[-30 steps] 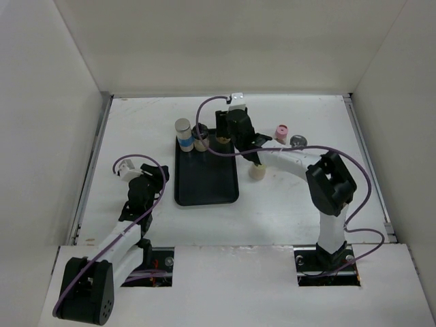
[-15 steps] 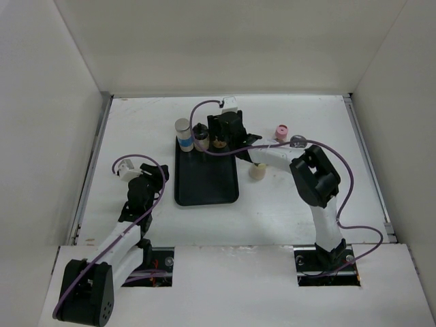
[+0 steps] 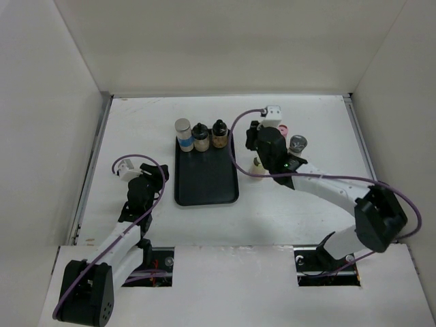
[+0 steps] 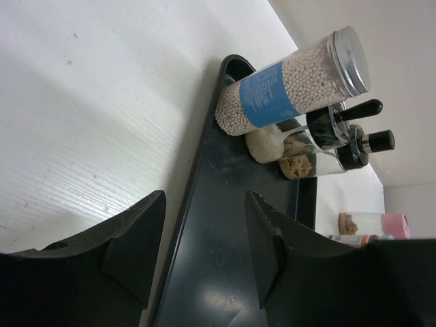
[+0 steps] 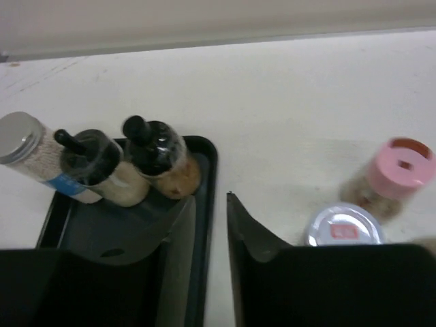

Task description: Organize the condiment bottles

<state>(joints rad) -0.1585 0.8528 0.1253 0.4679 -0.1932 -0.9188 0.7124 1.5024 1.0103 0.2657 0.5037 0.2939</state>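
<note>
A black tray point(image 3: 206, 178) holds three condiment bottles in a row at its back edge: a blue-labelled, silver-capped one point(image 3: 182, 134) and two black-capped ones point(image 3: 199, 137) point(image 3: 219, 133). My right gripper point(image 3: 251, 136) hovers just right of the tray's back corner, slightly open and empty point(image 5: 211, 204). A pink-capped bottle point(image 3: 283, 129), a grey-capped jar point(image 3: 298, 143) and a cream jar point(image 3: 257, 165), partly under my right arm, stand on the table to the right. My left gripper point(image 3: 146, 178) is open and empty by the tray's left edge point(image 4: 204, 199).
White walls enclose the table on the left, back and right. The front half of the tray point(image 4: 225, 231) holds no bottles. The right arm's purple cable loops above the cream jar. The right wrist view shows the tray's rim point(image 5: 206, 170) under the left finger.
My right gripper has let go of the second black-capped bottle at the tray's back right and has drawn back to the right, off the tray. The left arm has not moved.
</note>
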